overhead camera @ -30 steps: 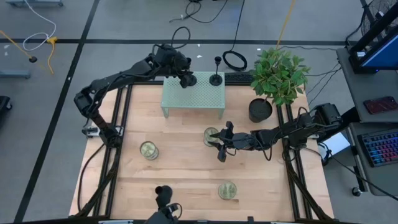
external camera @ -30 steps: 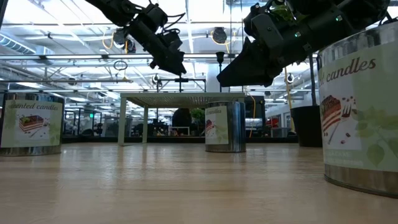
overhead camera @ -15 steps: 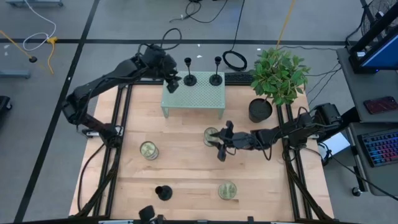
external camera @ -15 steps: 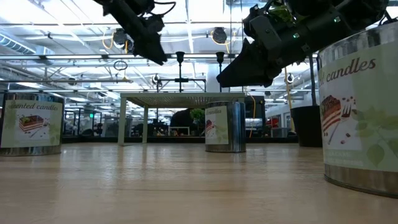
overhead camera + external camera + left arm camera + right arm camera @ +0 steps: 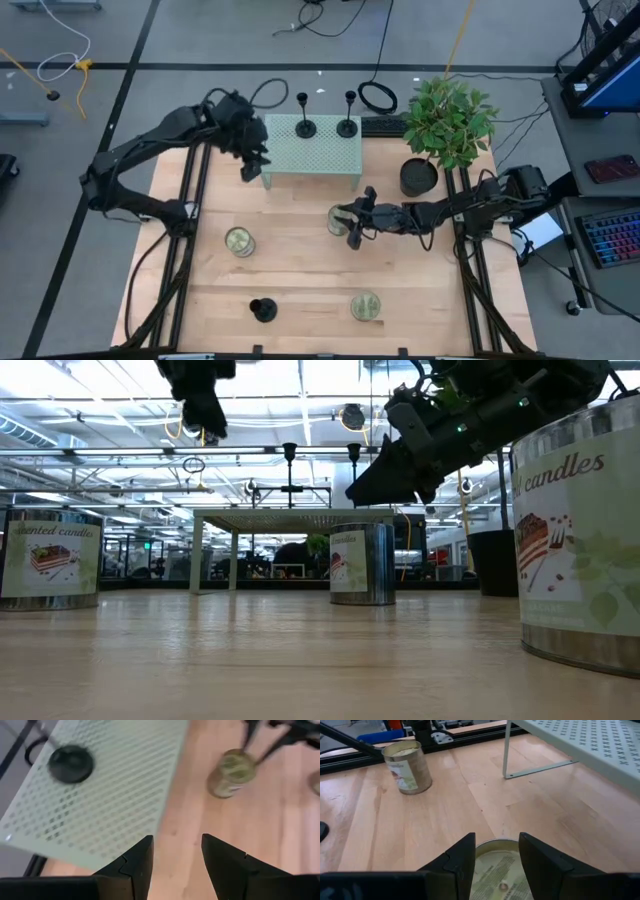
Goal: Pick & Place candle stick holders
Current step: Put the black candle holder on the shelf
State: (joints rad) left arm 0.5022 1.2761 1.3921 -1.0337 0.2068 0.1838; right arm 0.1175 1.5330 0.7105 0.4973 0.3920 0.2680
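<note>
Nearest the front edge of the worktop (image 5: 300, 280), well apart from the green mesh shelf (image 5: 311, 152), one candle stick holder (image 5: 263, 309) stands alone. My right fingers (image 5: 352, 222) hang parted and empty over a jar (image 5: 339, 218) before the shelf. My left fingers (image 5: 250, 164), apart and seemingly empty, hover beside the shelf's left end. Two holders (image 5: 305, 126) (image 5: 347, 125) stand on the shelf's far edge.

The left claw (image 5: 176, 862) hangs empty, its two dark fingers (image 5: 135, 865) spread apart over the pale wooden counter (image 5: 280, 820). Just ahead lies a pale-green perforated metal shelf (image 5: 115, 795) carrying a black round-based candle stick holder (image 5: 70, 763). Farther beyond the claw stands a squat pale-green candle jar (image 5: 231, 773).
</note>
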